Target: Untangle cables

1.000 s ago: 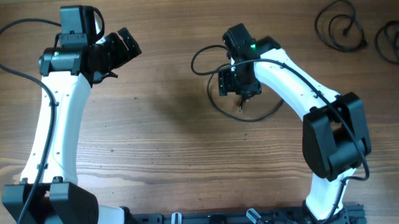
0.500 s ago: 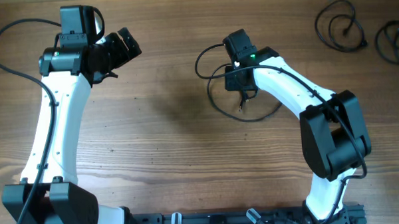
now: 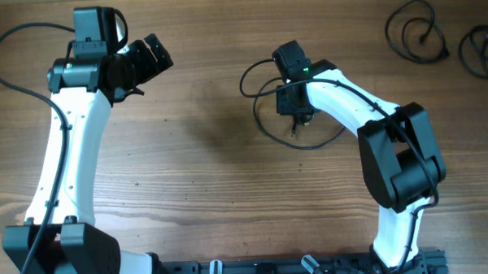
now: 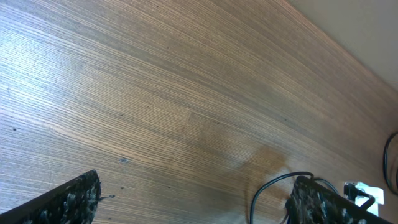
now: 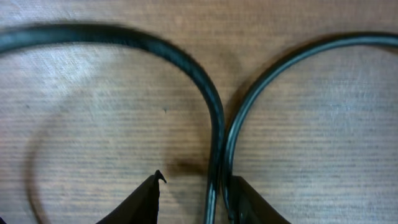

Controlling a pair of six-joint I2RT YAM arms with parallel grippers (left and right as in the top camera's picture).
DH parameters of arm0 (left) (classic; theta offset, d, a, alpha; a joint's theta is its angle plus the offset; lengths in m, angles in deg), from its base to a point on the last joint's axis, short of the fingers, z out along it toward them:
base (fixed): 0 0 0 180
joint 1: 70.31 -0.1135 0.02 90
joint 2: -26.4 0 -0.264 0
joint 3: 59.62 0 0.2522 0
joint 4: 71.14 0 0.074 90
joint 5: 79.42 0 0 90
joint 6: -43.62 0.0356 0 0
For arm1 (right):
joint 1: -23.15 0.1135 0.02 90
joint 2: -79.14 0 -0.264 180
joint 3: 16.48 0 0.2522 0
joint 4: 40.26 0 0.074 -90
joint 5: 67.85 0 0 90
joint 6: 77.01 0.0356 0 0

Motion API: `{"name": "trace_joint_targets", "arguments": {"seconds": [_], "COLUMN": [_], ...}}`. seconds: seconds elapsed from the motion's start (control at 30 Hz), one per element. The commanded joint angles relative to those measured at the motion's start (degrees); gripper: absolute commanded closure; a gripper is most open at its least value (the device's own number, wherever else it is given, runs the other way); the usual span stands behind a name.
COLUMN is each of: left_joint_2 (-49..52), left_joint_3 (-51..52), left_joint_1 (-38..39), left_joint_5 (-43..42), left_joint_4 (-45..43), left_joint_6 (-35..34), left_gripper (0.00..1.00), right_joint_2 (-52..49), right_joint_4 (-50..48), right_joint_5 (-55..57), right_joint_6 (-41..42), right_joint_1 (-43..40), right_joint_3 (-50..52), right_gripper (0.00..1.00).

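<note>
Cables lie in three spots on the wooden table (image 3: 204,171). Directly under the right gripper (image 3: 296,111), and spreading out around it on every side, sits one black cable loop (image 3: 243,78), flat on the wood in overlapping curves. Two more cables, a nearer coil (image 3: 422,40) and a farther coil (image 3: 462,50), rest well apart from the right gripper toward the far right corner. Each is separate from the loop.

In the wrist view the right gripper (image 5: 199,182) sits close to the wood, its jaws drawn partly in but plainly apart. Two strands of the loop, the left strand (image 5: 217,124) and the right strand (image 5: 261,87), curve in from opposite sides and run side by side between the fingertips (image 5: 146,199). They lie just beside one finger, while wood shows between them and the other finger, so they are straddled rather than pinched.

The left gripper (image 3: 152,57) hangs well apart from the right gripper, off to its left, jaws spread wide and holding nothing. Its fingers (image 4: 74,198) frame mostly wood grain.
</note>
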Motion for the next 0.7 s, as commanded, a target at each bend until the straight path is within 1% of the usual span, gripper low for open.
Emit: {"name": "trace_joint_targets", "arguments": {"seconds": [0.0,0.27,0.33,0.47,0.53,0.57,0.67], "left_joint_2": [0.11,0.11,0.11,0.11,0.11,0.11,0.11], "left_joint_3": [0.04,0.04,0.04,0.04,0.04,0.04,0.04], "left_joint_1": [-0.26,-0.26,-0.26,-0.26,-0.26,-0.26,-0.26], "left_joint_5": [-0.28,-0.28,-0.28,-0.28,-0.28,-0.28,-0.28], "left_joint_4": [-0.02,-0.02,0.0,-0.02,0.0,0.0,0.0], "left_joint_6": [1.16,1.14,1.16,1.16,1.16,1.16,1.16], "left_gripper": [0.0,0.0,0.0,0.0,0.0,0.0,0.0], "right_joint_2": [-1.99,-2.6,-2.6,-2.6,-2.6,-2.58,-2.4], "right_joint_4": [2.89,5.46,5.73,6.38,6.36,6.32,7.13], "right_joint_5": [1.4,1.86,1.53,-1.6,-2.36,-2.34,-2.69], "right_joint_6": [-0.57,0.24,0.15,0.0,-0.31,-0.37,-0.37], "right_joint_1": [-0.28,-0.31,-0.26,-0.24,-0.24,-0.24,-1.33], "right_joint_3": [0.59,0.59,0.59,0.59,0.59,0.55,-0.87], "right_gripper": [0.62,0.61,0.62,0.78,0.94,0.96,0.96]}}
